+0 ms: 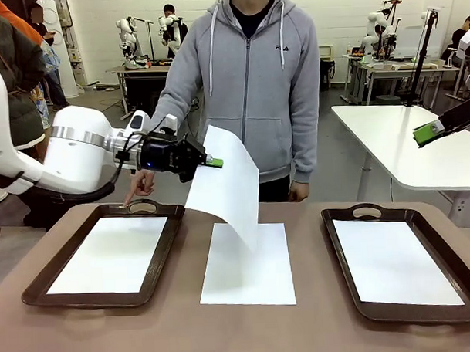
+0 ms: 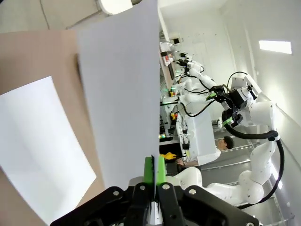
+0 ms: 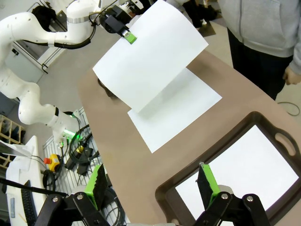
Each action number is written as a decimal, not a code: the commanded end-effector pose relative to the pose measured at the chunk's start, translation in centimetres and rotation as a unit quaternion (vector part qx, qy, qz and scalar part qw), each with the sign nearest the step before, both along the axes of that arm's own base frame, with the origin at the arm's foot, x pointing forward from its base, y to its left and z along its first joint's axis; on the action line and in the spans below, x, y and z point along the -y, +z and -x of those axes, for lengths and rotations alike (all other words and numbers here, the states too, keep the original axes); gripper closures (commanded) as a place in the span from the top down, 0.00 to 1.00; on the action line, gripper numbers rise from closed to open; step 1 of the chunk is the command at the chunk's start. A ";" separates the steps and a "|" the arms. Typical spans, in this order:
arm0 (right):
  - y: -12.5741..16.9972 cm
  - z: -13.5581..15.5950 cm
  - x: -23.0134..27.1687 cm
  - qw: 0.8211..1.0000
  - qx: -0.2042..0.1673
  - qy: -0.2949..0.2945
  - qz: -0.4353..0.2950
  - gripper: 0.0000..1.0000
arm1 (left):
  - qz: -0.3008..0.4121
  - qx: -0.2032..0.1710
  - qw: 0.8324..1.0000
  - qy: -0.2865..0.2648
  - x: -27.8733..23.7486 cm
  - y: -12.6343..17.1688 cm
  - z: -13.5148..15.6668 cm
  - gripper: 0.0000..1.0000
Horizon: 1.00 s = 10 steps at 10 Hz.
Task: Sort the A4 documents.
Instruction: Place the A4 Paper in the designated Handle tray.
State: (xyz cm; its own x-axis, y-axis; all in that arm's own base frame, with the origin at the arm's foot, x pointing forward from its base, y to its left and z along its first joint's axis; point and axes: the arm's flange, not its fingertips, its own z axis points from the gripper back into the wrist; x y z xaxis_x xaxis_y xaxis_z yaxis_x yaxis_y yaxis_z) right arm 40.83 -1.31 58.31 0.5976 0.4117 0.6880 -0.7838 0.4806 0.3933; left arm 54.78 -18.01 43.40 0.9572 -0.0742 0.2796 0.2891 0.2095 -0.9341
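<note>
Left gripper (image 1: 212, 162) pinched shut on a long edge of our A4 sheet (image 1: 229, 188). Sheet reaches above and below the jaws, long axis running across the tool, slightly curled. Light, floppy, will swing: we'd hold at the edge and move slowly. Right gripper (image 3: 153, 181) fully open, empty.

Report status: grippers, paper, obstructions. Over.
Left gripper shut on one sheet, lifted, hanging curved. Right gripper open, empty, raised. Second sheet flat mid-table. Person's hand points at left tray handle.
</note>
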 end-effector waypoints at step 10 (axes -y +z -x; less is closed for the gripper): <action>-0.1 -0.1 -0.1 1.000 0.001 -0.002 -0.004 1.00 | 0.021 -0.177 0.982 -0.068 -10.3 -6.7 1.0 0.01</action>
